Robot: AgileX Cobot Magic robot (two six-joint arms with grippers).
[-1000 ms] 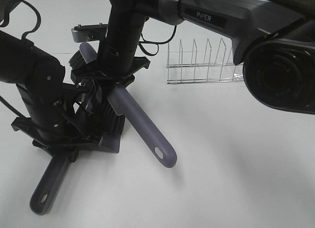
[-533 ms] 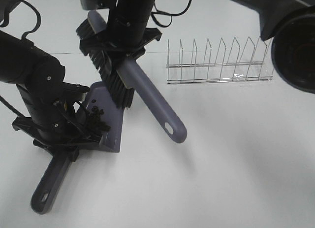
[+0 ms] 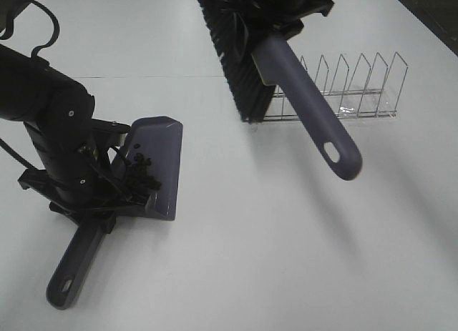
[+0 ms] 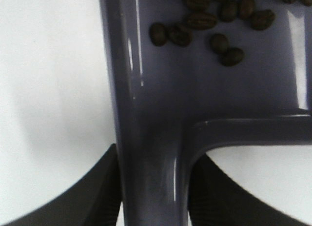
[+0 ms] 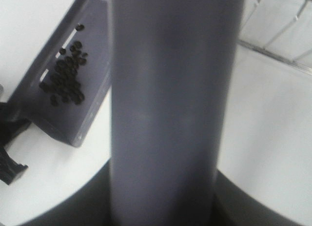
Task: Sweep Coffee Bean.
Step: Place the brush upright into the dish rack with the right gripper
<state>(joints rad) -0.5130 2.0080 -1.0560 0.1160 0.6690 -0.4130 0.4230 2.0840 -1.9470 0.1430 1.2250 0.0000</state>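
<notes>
Left pincer (image 4: 153, 199) is clamped on the handle neck of the grey-purple plastic dustpan (image 3: 163, 141), one finger on each side of the stem, just behind the pan's back wall. Gripping that close to the pan probably gives tight control of its tilt. The pan looks to be resting on the white surface (image 3: 286, 245), with the free end of its handle (image 3: 70, 274) pointing at the near edge.

The small dark brown oval coffee beans (image 3: 142, 175) sit inside the pan, bunched toward the back wall on the handle side. I can't see any loose on the surface in these views.

Right pincer (image 5: 163, 206) is closed round the handle of the long-handled grey-purple brush (image 3: 308, 106). It holds the brush high off the surface, with the black bristles (image 3: 240, 66) hanging in front of the clear wire rack (image 3: 358, 88), well apart from the pan. My read is that the sweep is done and the brush is being lifted away so it can't knock the pan.

Risk: tipping the open lip down would roll the beans out, so the pan should stay level or tilted back.
</notes>
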